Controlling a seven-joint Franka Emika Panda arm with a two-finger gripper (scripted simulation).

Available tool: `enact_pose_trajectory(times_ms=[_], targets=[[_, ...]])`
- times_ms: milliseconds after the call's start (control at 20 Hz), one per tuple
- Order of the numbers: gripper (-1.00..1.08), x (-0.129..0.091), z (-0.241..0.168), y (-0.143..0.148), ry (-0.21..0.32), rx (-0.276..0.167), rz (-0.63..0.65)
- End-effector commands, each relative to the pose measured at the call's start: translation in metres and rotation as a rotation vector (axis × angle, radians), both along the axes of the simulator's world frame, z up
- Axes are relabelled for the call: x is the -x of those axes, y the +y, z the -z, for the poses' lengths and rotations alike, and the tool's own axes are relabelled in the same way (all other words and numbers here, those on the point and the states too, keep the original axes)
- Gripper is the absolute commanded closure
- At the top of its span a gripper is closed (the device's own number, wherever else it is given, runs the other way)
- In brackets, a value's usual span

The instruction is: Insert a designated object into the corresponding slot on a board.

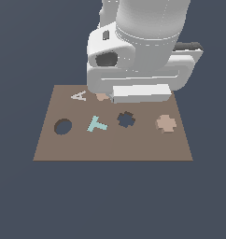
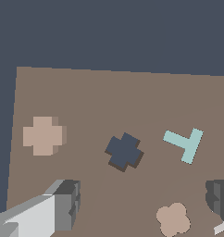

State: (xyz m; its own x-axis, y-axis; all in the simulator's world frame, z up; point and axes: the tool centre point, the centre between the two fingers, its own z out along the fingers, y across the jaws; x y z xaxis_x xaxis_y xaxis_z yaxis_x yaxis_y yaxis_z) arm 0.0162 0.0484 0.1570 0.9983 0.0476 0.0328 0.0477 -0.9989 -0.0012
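While the pale tan cross-shaped piece (image 2: 43, 135) lies flat and ungrasped near one short edge of the flat brown rectangular board (image 1: 110, 147), well apart from the dark stepped cross-shaped slot (image 2: 124, 151) at mid-board, the white-and-grey gripper (image 2: 144, 203) hangs released and empty above the board. The approach looks to be the step in hand. Next it must centre over the cross, descend and clench it.

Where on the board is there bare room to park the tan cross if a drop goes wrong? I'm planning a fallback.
The near strip of the board, in front of the round hole, teal T, slot and tan cross, is bare. The far edge is crowded: the A, the flower piece and the arm overhead.
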Motion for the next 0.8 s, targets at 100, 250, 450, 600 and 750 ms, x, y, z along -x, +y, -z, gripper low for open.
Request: enact_pose_trajectory(times_ms=[100, 250, 450, 600, 750], targets=[[-0.92, -0.003, 0.028, 0.034, 0.009, 0.0, -0.007], [-0.92, -0.006, 0.05, 0.06, 0.015, 0.001, -0.012], [-0.92, -0.01, 0.076, 0.091, 0.023, 0.002, -0.017], [-0.92, -0.013, 0.09, 0.108, 0.027, 0.002, -0.021], [-0.92, -0.014, 0.099, 0.12, 0.03, 0.003, -0.023]])
